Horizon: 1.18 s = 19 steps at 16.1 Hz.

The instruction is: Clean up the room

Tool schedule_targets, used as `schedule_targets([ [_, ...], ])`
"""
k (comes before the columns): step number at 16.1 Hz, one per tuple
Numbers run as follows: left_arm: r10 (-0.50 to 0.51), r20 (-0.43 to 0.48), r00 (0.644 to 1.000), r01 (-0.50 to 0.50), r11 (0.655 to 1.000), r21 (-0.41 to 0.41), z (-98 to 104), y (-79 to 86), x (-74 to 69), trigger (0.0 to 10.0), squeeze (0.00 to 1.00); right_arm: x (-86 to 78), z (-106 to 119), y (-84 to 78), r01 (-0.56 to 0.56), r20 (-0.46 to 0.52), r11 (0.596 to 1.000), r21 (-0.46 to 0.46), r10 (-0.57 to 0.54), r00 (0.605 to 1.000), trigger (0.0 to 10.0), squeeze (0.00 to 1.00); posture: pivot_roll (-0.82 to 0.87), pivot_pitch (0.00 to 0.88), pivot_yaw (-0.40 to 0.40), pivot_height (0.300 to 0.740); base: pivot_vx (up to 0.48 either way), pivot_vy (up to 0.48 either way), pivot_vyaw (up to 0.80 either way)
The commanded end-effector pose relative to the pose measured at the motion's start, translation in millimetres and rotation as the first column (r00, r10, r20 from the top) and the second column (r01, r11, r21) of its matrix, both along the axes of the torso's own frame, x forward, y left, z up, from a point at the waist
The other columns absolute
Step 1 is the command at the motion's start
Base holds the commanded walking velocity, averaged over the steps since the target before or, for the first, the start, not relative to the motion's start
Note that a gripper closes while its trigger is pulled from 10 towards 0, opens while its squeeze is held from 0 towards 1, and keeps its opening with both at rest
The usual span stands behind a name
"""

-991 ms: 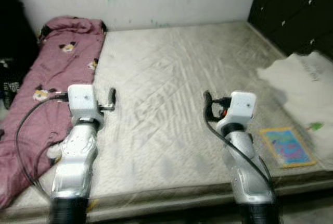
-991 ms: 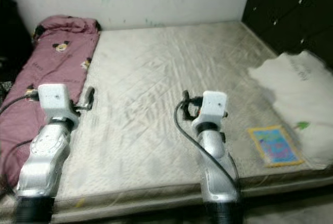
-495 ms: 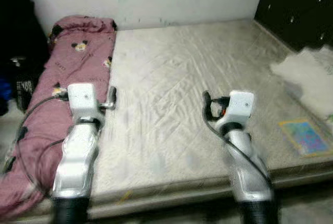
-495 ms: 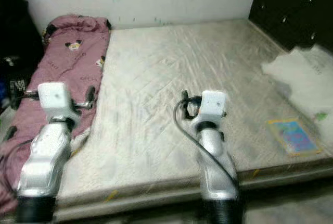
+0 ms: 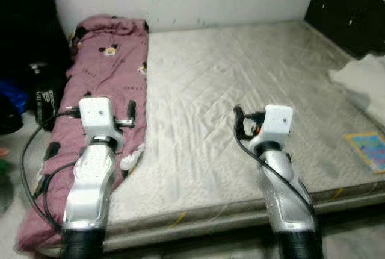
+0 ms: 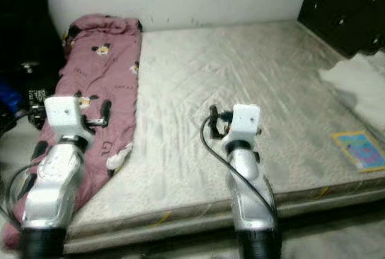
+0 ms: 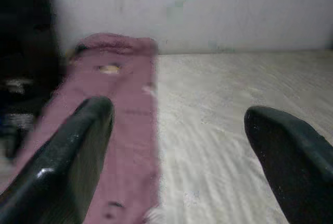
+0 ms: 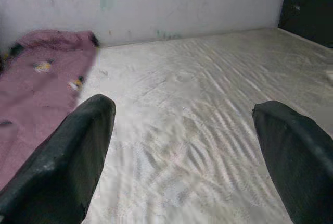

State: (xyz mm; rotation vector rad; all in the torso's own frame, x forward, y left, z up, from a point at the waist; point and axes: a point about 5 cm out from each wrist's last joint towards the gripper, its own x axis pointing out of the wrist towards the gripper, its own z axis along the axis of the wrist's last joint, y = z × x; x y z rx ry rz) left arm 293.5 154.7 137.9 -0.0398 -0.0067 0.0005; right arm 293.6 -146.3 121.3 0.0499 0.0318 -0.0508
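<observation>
Leftward the view has been swung toward the pink blanket (image 5: 102,96), which should be approached squarely with both grippers' (image 7: 177,146) (image 8: 182,146) fingers spread wide.

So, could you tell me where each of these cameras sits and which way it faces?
Left eye: on the head, looking down at the mattress; both silver arms show.
Right eye: beside it, same scene; left gripper over the pink blanket.
Left wrist: along its open fingers toward the wall.
Right wrist: right gripper, open, above the mattress.
All four share blanket and mattress.
</observation>
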Motion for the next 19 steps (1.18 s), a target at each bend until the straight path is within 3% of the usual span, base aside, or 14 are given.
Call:
schedule_targets([
  [1, 0.02, 0.007, 1.0, -0.02, 1.0, 0.008, 2.7, 6.6, -0.2, 10.0, 0.0, 0.9, 2.9, 1.8, 0.005, 0.003, 1.0, 0.014, -0.005, 1.0, 10.0, 0.0, 0.01, 0.0, 0.026, 0.74, 0.0, 0.48, 0.0],
  [14, 0.013, 0.002, 1.0, -0.013, 1.0, 0.009, 2.7, 6.1, 2.2, 10.0, 0.0, 3.2, 2.8, 0.9, 0.022, -0.005, 1.0, 0.012, -0.022, 1.0, 10.0, 0.0, 0.01, 0.0, 0.028, 0.74, 0.0, 0.48, 0.0],
  [19, 0.024, 0.002, 1.0, -0.024, 1.0, 0.019, 4.7, 10.3, 10.4, 10.0, 0.0, 11.8, 1.9, 3.3, 0.03, 0.0, 0.999, 0.014, -0.03, 1.0, 10.0, 0.0, 0.02, 0.0, 0.043, 0.74, 0.0, 0.48, 0.0],
])
